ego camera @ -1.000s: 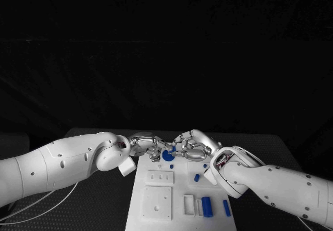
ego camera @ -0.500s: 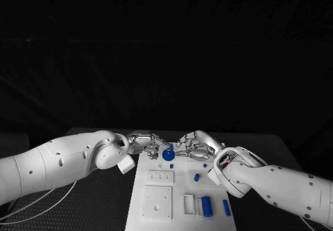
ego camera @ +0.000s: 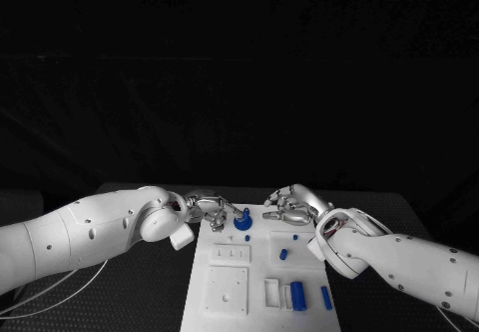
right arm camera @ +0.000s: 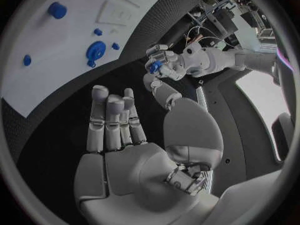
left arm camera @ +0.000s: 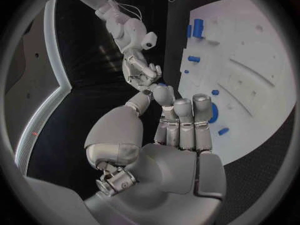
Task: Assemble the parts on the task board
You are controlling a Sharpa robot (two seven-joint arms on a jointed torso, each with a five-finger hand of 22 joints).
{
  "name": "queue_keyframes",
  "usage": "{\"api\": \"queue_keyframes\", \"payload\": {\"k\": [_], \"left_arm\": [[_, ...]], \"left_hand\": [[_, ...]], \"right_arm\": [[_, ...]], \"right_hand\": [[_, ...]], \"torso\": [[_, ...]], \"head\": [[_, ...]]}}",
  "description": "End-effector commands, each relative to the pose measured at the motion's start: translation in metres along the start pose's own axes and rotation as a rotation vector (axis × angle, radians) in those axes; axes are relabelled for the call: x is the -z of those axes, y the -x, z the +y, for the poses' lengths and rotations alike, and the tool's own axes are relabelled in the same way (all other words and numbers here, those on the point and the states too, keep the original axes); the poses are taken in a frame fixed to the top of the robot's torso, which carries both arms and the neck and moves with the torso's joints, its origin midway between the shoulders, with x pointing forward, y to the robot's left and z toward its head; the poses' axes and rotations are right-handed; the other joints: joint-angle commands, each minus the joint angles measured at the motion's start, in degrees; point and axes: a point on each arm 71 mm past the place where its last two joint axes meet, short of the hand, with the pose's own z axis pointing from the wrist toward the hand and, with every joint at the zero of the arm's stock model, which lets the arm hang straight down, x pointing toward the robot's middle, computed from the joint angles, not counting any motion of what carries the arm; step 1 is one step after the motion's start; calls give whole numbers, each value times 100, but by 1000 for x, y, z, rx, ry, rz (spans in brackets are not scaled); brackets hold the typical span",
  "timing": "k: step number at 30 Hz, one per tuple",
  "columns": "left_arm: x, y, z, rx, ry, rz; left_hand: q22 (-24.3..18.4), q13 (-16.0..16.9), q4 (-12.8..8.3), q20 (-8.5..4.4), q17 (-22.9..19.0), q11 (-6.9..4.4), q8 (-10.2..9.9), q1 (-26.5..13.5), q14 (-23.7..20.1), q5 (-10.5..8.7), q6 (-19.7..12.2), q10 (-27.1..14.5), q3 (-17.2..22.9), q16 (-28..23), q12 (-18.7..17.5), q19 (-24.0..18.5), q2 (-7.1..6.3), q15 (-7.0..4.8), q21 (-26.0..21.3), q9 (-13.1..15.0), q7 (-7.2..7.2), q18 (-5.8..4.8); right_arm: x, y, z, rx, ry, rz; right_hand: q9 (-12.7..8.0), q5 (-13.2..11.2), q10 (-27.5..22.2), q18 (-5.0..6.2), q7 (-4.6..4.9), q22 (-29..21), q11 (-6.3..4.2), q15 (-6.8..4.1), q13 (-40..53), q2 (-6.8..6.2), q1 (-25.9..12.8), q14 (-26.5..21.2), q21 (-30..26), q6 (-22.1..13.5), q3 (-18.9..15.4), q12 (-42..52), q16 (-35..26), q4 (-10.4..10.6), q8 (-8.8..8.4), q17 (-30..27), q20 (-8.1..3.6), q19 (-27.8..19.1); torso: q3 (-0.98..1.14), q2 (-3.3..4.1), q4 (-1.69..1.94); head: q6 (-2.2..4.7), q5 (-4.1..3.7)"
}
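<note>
The white task board [ego camera: 261, 277] lies lengthwise in the middle of the black table. A round blue disc [ego camera: 241, 223] [right arm camera: 95, 50] sits near its far end. My left hand [ego camera: 214, 207] [right arm camera: 165, 65] hovers at the disc's left side and pinches a small blue piece [ego camera: 246, 210] [right arm camera: 154, 67] between thumb and fingertip, just above the disc. In the left wrist view the disc [left arm camera: 213, 114] shows behind that hand's fingers [left arm camera: 181, 120]. My right hand [ego camera: 289, 207] [right arm camera: 119, 145] is to the right of the disc, apart from it, with fingers bent and nothing in it.
Nearer on the board lie a thick blue cylinder [ego camera: 297, 296], a thin blue bar [ego camera: 327, 297], a short blue piece [ego camera: 284, 254] and two tiny blue pegs [ego camera: 248, 238] [ego camera: 295, 238]. White raised blocks [ego camera: 228, 290] [ego camera: 230, 254] stand on the board's left half.
My right hand has drawn back to the right, away from the disc and from my left hand. The left hand has stayed near the disc, the small blue piece now showing at its fingertips.
</note>
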Motion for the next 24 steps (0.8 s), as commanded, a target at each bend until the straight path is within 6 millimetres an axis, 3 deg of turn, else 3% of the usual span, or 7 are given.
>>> {"api": "queue_keyframes", "payload": {"k": [1, 6, 10, 17, 24], "left_arm": [[-2, 3, 7, -124, 165, -62], [-7, -1, 3, -250, 241, -67], [-14, -9, -2, -366, 297, -54], [-23, -25, -2, -481, 348, -21], [-30, -33, 3, -565, 392, -32]], "left_hand": [[57, -14, -30, -678, -14, -21, 383, -167, 115, 85, 601, 52, -29, 26, 7, 68, 57, -167, 27, 463, -186, -58], [51, -29, -45, -695, -27, -56, 448, -271, 148, 317, 672, 89, -30, 22, -6, 92, 57, -198, 24, 545, -222, -51], [56, -32, -59, -717, -30, -115, 543, -369, 213, 685, 817, 164, -20, 45, 5, 129, 50, -236, 41, 645, -285, -44], [71, -12, -70, -746, -27, -180, 672, -451, 316, 1185, 985, 284, 6, 91, 56, 189, 42, -271, 86, 809, -358, -30], [85, 62, -74, -764, -12, -221, 755, -515, 366, 1357, 1043, 325, 29, 140, 181, 222, 76, -274, 127, 951, -398, -21]], "right_arm": [[-6, 17, -11, -10, -21, -54], [-17, 43, -23, 12, -51, -110], [-23, 58, -28, 33, -63, -139], [-29, 63, -34, 45, -76, -149], [-32, 62, -35, 48, -78, -151]], "right_hand": [[-4, 36, -46, 88, 3, 98, 3, 5, -14, -18, 68, -38, -26, -47, -17, -12, -30, 21, -39, -14, 15, -52], [0, 98, -68, 88, 10, 102, 11, 14, -33, -33, 97, -60, -43, -56, -9, -7, -38, 42, -41, -33, 33, -81], [4, 203, -105, 88, 18, 107, 21, 24, -59, -35, 130, -97, -62, -68, -1, -7, -51, 54, -44, -55, 55, -120], [10, 315, -122, 88, 23, 114, 26, 29, -82, -31, 149, -114, -67, -73, -3, 7, -46, 69, -43, -72, 71, -136], [14, 394, -131, 88, 24, 117, 27, 31, -97, -24, 159, -121, -67, -75, -7, 19, -38, 77, -42, -82, 77, -142]], "torso": [[11, -9, -20], [27, -27, -14], [44, -50, -27], [77, -77, -37], [115, -116, -24]], "head": [[-20, 6], [-49, 22], [-108, 44], [-187, 84], [-294, 127]]}}
